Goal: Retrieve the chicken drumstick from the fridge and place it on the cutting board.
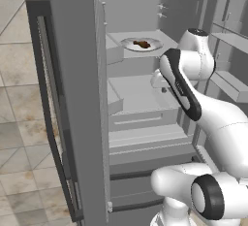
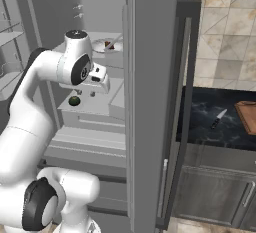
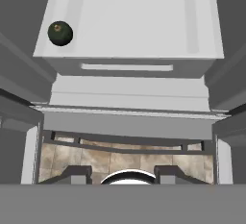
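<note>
Inside the fridge [image 1: 72, 99], door swung wide, the arm reaches in at mid-shelf level. Rel. to the fridge, the tabletop [image 2: 220, 127] sits off to the right w/ the cutting board [image 2: 247, 116] at its far right edge, a knife [image 2: 218, 118] just beside it. The plate [image 1: 141, 44] rests on the fridge's upper shelf; the chicken drumstick [image 1: 142, 44] lies on it, long axis roughly left-right. The gripper [image 2: 85, 94] hangs below that shelf, pointing down in front of a drawer holding a dark green fruit [image 3: 60, 33], so the drumstick is above and farther in. Gripper appears spread, empty, though tips are barely visible.
</note>
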Controlling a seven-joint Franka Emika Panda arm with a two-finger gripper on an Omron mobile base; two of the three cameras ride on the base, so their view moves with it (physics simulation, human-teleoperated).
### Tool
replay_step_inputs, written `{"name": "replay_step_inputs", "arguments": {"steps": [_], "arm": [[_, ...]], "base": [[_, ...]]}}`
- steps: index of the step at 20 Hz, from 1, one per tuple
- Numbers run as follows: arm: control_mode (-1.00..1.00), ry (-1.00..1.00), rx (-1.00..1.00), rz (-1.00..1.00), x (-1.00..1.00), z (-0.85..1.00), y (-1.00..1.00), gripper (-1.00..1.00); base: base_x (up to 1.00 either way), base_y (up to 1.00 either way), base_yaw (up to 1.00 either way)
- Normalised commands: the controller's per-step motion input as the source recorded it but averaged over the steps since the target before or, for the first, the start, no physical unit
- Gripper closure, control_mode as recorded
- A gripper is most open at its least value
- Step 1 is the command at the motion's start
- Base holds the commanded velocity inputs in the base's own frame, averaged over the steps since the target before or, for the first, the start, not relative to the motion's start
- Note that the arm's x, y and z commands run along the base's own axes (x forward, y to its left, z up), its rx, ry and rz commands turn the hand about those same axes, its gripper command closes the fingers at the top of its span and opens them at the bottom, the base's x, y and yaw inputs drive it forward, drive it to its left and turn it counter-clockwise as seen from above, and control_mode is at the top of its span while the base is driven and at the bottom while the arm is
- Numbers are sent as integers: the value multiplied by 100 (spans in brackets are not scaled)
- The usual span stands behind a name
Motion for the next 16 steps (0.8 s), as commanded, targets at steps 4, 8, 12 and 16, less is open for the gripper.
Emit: {"name": "replay_step_inputs", "arguments": {"steps": [4,8,12,16], "arm": [[-100,0,0,0,0,0,0,-100],[-100,-1,0,0,-7,14,0,-100],[-100,-12,0,4,-17,29,0,-100],[-100,-14,0,4,-15,43,0,-100]], "base": [[0,0,0],[0,0,0],[0,0,0],[0,0,0]]}}
